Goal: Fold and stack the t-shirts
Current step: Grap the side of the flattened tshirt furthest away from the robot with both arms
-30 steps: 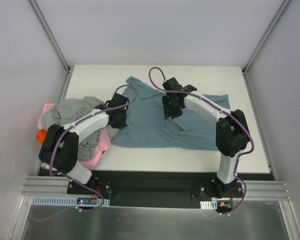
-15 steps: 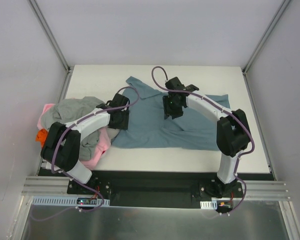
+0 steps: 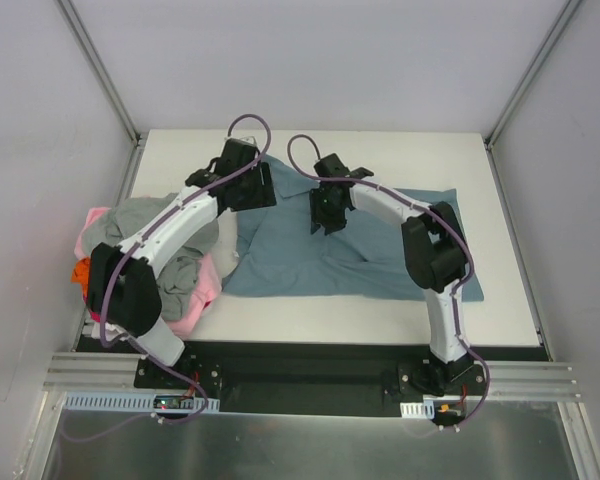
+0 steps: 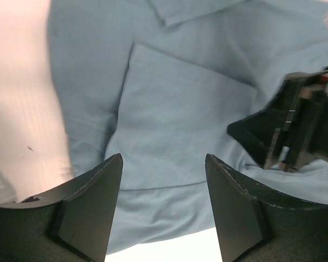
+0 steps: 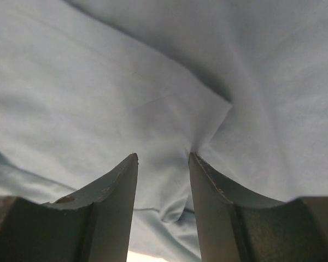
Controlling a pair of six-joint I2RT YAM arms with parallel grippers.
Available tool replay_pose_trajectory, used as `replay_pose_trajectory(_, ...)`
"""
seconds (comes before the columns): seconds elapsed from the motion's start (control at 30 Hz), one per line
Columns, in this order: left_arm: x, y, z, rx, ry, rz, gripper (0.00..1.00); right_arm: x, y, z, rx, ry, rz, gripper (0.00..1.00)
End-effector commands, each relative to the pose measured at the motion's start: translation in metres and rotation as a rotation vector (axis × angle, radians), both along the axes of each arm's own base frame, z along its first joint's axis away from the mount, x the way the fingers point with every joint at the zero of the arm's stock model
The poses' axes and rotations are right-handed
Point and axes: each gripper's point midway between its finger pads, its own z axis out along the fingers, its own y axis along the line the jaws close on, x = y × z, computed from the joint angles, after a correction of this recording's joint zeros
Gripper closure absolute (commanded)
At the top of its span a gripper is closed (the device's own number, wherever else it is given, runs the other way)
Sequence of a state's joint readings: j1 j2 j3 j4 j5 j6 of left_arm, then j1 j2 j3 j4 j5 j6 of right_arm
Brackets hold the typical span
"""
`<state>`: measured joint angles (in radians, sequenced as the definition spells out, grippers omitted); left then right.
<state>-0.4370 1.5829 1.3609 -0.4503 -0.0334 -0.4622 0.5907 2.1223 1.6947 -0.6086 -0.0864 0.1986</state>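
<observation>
Cloth fills both wrist views: the slate-blue collared shirt (image 3: 380, 250) lies spread on the table (image 3: 400, 150), with bare room beyond its far edge. My left tool (image 4: 164, 164) hangs wide and empty over its far-left corner. My right tool (image 5: 163, 158) stands narrow on a pucker mid-shirt; pinched or not, I cannot tell. Only overhead shows a grey shirt (image 3: 155, 220) and a pink shirt (image 3: 195, 310) heaped left of it.

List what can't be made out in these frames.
- Top view: the left arm covers part of the shirt pile, so the shirts can't be counted. The orange shirt shows only as a sliver.
- Top view: the left tool and right tool hide the parts of the blue shirt under them.
- Right wrist: can't tell whether the fingertips touch the cloth.
- Left wrist: the right tool is blurred and cut off by the right edge.
</observation>
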Motion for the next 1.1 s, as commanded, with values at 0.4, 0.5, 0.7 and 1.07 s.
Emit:
replay_pose_trajectory(0.4,0.068,-0.009,-0.017,-0.127,0.081,0.120,0.35,0.039,-0.004,0.138,0.278,-0.163,-0.008,0.45)
replay_pose_trajectory(0.5,0.101,-0.017,-0.019,-0.179,0.084,0.218,0.36,0.057,-0.043,0.179,0.324,-0.232,-0.117,0.36)
replay_pose_trajectory(0.7,0.174,0.000,-0.019,-0.279,0.038,0.452,0.36,0.084,-0.168,0.172,0.256,-0.248,-0.416,0.27)
replay_pose_trajectory(1.07,0.259,0.055,-0.065,-0.304,-0.016,0.624,0.36,0.104,-0.259,0.128,0.192,-0.203,-0.621,0.27)
